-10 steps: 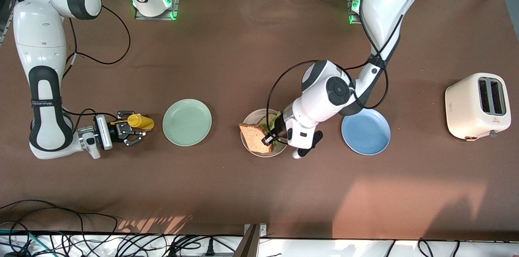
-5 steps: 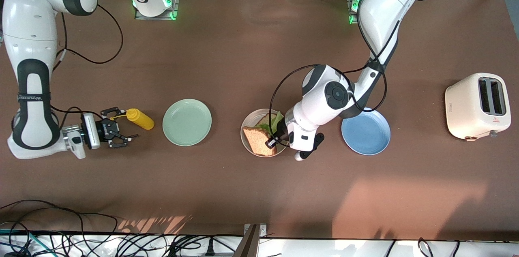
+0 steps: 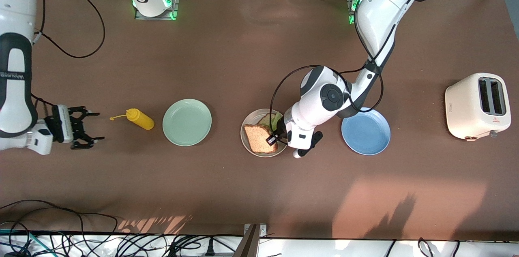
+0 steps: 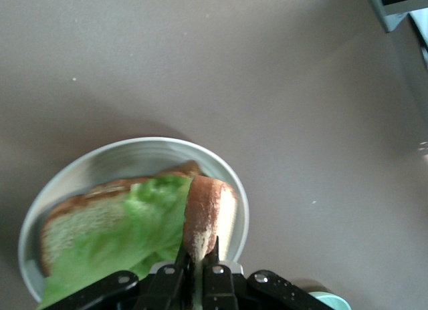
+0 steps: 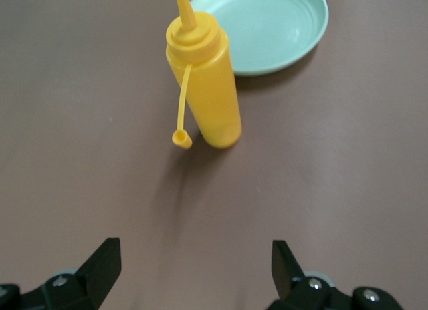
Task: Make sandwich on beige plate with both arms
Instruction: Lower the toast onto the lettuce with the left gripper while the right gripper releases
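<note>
The left gripper (image 3: 272, 139) has its jaws pinching the top bread slice (image 3: 260, 138) by one edge, over the beige plate (image 3: 246, 144). The left wrist view shows what the front view hides: that slice (image 4: 204, 216) stands tilted on edge, with the ruffled lettuce leaf (image 4: 127, 240) spread over the lower slice (image 4: 73, 223) beside it, all inside the plate's rim (image 4: 134, 149). From the front only a bit of green (image 3: 275, 118) peeks out at the top slice's one o'clock.

The right gripper (image 3: 83, 128) hangs low over the desk (image 3: 243, 54) at the right arm's end, jaws spread wide and holding nothing. Its wrist view shows the yellow squeeze bottle (image 5: 202, 89) standing upright, its cap dangling on a strap, clear of the fingers (image 5: 100, 263).

Counting: two arms, two bread slices, one lettuce leaf, and three plates in a row, mint-green (image 3: 187, 122), beige and blue (image 3: 365, 131). There is one bottle (image 3: 139, 119) and one cream toaster (image 3: 477, 106) with two slots at the blue plate's three o'clock.
</note>
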Robot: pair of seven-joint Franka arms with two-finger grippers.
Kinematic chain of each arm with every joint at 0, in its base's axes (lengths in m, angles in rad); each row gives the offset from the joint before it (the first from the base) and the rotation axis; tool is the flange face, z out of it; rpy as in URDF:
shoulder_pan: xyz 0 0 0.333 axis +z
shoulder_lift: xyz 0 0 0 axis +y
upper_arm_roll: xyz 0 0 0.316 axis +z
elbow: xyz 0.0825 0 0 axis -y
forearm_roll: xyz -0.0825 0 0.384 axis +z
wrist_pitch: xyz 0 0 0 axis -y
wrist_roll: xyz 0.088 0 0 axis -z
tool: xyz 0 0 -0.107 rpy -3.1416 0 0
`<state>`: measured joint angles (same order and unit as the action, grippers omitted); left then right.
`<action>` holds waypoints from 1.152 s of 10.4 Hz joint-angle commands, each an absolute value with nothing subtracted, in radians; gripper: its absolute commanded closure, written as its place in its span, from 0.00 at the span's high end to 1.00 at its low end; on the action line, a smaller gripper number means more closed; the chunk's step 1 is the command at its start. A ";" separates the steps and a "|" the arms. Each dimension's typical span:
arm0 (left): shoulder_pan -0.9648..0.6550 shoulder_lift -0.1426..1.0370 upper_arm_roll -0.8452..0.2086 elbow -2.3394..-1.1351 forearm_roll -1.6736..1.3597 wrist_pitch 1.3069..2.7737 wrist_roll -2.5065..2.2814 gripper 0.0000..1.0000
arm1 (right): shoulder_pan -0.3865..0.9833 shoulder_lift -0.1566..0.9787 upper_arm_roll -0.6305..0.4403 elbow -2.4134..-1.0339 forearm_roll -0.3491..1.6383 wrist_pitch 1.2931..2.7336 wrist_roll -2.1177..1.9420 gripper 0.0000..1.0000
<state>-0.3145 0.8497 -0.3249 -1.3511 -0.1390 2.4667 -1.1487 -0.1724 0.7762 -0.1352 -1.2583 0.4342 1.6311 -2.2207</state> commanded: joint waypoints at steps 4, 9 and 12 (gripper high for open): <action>-0.311 0.833 -0.322 -1.425 -0.112 2.375 -1.157 0.53 | -0.094 0.435 -0.138 -1.471 0.157 1.738 -1.716 1.00; -0.293 0.813 -0.321 -1.420 -0.110 2.238 -1.151 1.00 | -0.040 0.243 -0.135 -1.612 0.150 1.812 -1.052 1.00; -0.201 0.711 -0.318 -1.414 -0.109 2.139 -1.111 1.00 | -0.002 0.151 -0.135 -1.672 0.147 1.801 -0.534 1.00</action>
<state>-0.2547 0.8010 -0.3138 -1.3952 -0.1382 2.2061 -1.1392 -0.0182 0.2244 -0.1348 -1.5955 0.1699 1.7842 -0.7228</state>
